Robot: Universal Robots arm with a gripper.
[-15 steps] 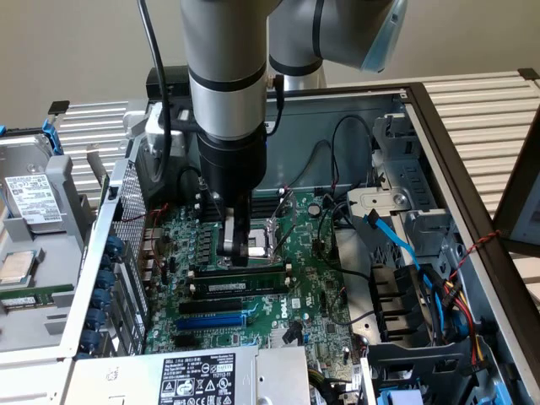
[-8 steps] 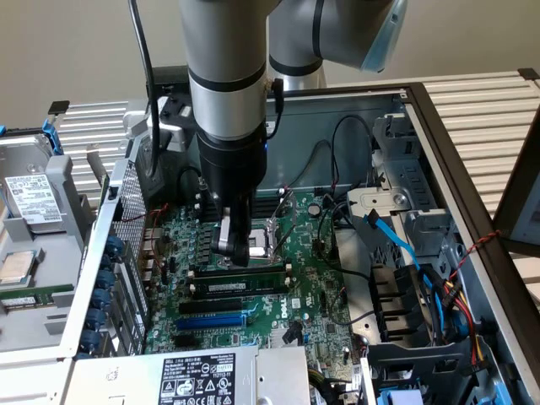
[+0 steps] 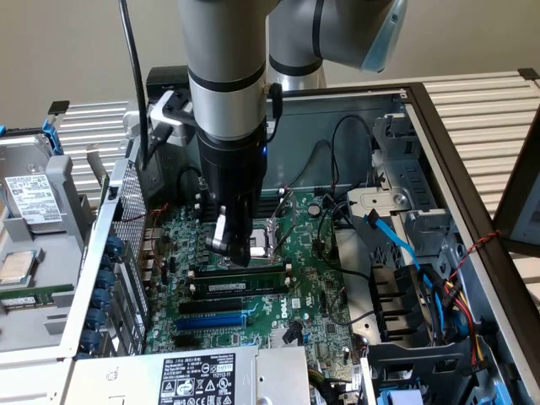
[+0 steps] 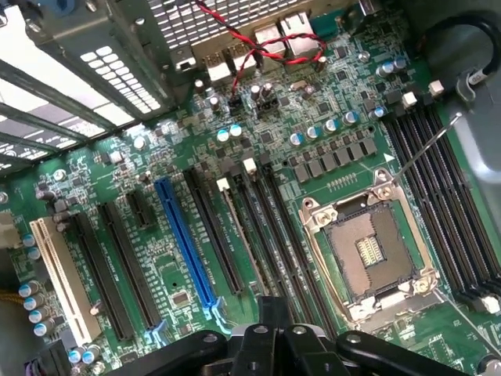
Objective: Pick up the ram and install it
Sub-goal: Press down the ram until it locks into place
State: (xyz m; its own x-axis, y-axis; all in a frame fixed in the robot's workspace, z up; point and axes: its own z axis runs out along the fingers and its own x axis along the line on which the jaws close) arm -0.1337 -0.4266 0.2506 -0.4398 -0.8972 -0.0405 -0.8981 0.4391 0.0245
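Directly under the wrist, the gripper (image 3: pixel 231 246) hangs low over the motherboard (image 3: pixel 325 291) with its fingers clenched together, and nothing is grasped between them as far as I can judge. Just below the fingertips is the ram (image 3: pixel 243 278), a thin green stick with a white label. It appears to stand on its edge in one of the long black memory slots, not lying loose on the board. Its long axis runs along the slot, almost from the exterior view's left to the exterior view's right, rising a little toward the right. The closed tips are above about the middle of the stick. I cannot tell if they touch its upper edge or only hover very close to it. I also cannot tell if the stick is pressed fully down, because the clips at its ends are too small to read. Beside the ram, a little farther from the gripper, lies the blue slot (image 3: pixel 211 321), parallel to it. On the other side is the open CPU socket (image 4: pixel 372 251), and beyond the board a light blue cable (image 3: pixel 396 240) crosses toward the drive cage (image 3: pixel 405 202).
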